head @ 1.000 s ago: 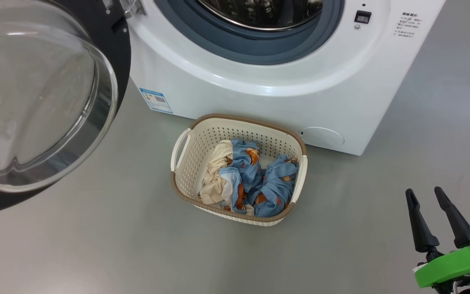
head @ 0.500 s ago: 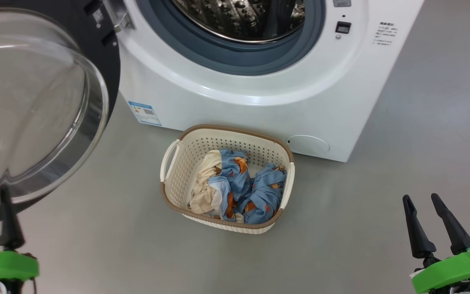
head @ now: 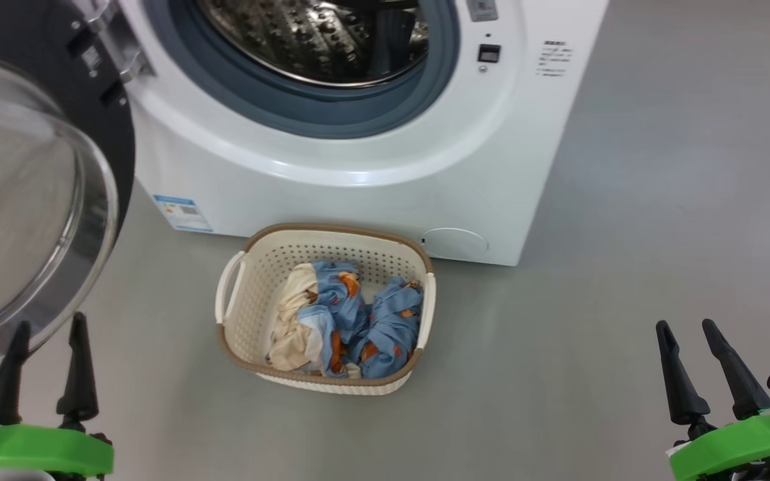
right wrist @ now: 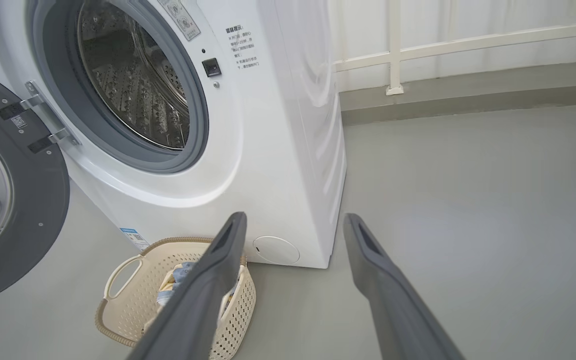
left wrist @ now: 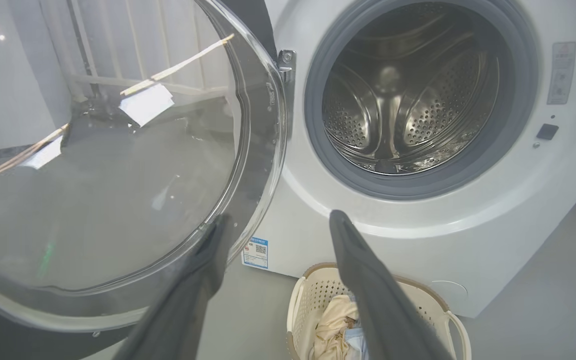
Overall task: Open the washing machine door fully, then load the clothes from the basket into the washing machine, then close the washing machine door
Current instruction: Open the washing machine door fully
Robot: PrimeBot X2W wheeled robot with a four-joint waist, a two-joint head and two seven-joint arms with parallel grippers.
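While left gripper (head: 51, 323) and right gripper (head: 686, 325) gape empty, the blue label (head: 183, 212) on the washing machine (head: 358, 200), ten o'clock from the basket (head: 341, 228), is unreadable.

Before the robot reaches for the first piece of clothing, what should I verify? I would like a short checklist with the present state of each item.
1. The washing machine door is swung wide, off the opening: ok.
2. The drum has nothing blocking it: ok, it looks empty.
3. The clothes lie inside the basket, none spilled outside: ok.
4. The left gripper is open and holds nothing: ok.
5. The right gripper is open and holds nothing: ok.
6. The left gripper is clear of the door's glass: cannot tell; its fingers overlap the glass edge in the head view.
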